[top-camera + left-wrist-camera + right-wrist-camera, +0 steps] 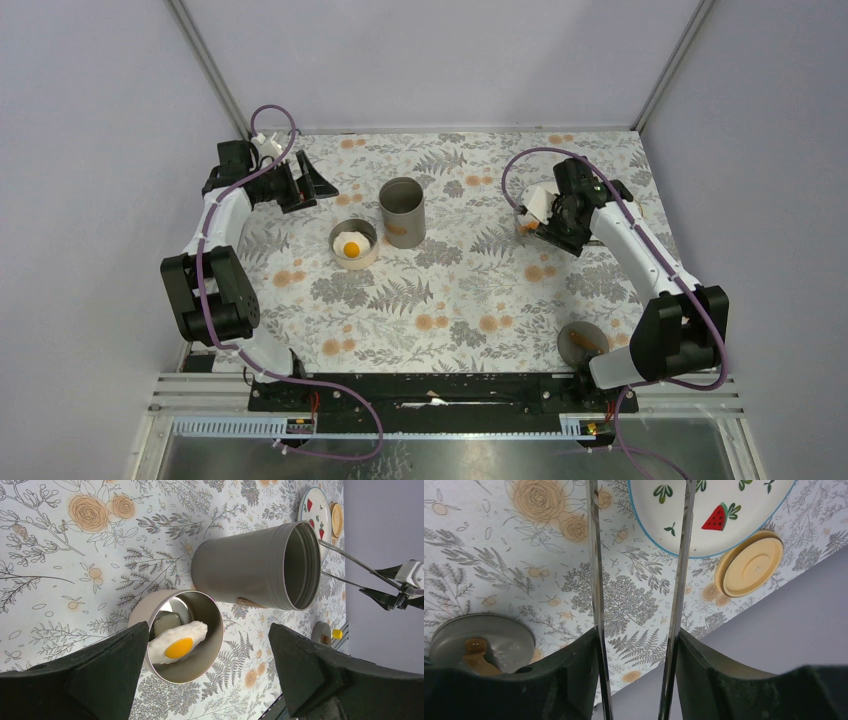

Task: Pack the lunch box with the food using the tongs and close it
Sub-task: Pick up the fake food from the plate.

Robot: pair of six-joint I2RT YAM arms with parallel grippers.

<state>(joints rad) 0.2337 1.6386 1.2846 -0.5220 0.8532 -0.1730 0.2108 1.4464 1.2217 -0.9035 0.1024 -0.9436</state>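
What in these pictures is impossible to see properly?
- Tips of the tongs: right wrist view, cut off by the top edge.
- Most of the plate: same view, cut off; overhead, the right arm covers it.
- The pale block under the fried egg: left wrist view, egg hides most of it.

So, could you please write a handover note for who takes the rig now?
Left end effector: open, empty, facing the small tin.
Right end effector: shut on the tongs, tips over the plate.
Done: egg in the small tin.
Tall tin open; grey lid and tan lid off.
To do: pack any remaining food, close the box.
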